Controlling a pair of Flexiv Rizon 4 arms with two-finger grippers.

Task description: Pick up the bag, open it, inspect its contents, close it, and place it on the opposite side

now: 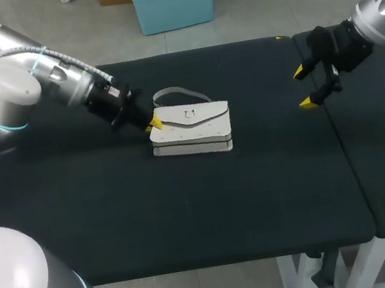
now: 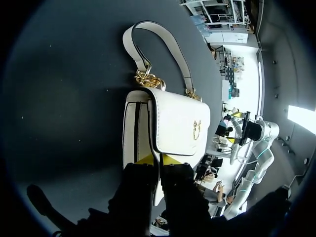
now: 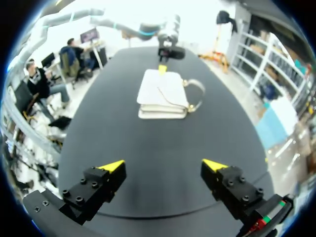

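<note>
White leather, the bag [image 1: 191, 128] lies flat near the middle of the black table [image 1: 189, 211] in the head view, its handle [image 1: 180, 94] on the far side. The left gripper [image 1: 155, 124] is at the bag's left end, and the right gripper [image 1: 303, 87] hangs spread wide over the table's right part, well apart from the bag. In the left wrist view the two yellow tips pinch the bag's end edge from both sides; gold chain links [image 2: 147, 78] join the handle, and a small gold emblem [image 2: 197, 126], too small to read, sits on the flap. In the right wrist view the bag lies well ahead of parted fingers.
</note>
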